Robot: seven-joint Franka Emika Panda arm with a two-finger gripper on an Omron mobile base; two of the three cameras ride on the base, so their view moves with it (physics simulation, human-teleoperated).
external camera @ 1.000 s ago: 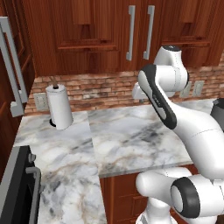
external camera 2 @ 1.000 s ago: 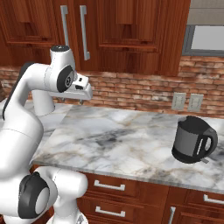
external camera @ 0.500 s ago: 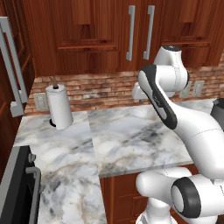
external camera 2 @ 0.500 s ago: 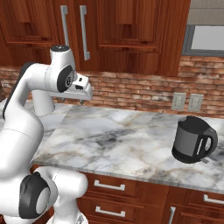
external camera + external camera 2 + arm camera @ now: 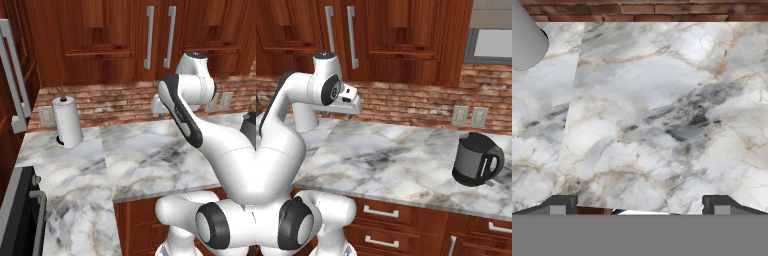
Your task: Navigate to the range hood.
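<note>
The range hood is out of view. My gripper (image 5: 337, 115) hangs above the marble counter (image 5: 406, 160), a little in front of the brick backsplash, and points down at the stone. It also appears in the left base view as the gripper (image 5: 159, 114), near the counter's middle. In the hand view the gripper (image 5: 639, 207) is open, with its fingertips (image 5: 559, 205) wide apart and nothing but bare marble between them.
A white paper towel roll (image 5: 67, 122) stands at the counter's back left, and the roll (image 5: 524, 40) also shows in the hand view. A black kettle (image 5: 476, 160) sits on the right. A dark oven front (image 5: 17, 220) is at lower left. Wooden wall cabinets (image 5: 125, 35) hang above.
</note>
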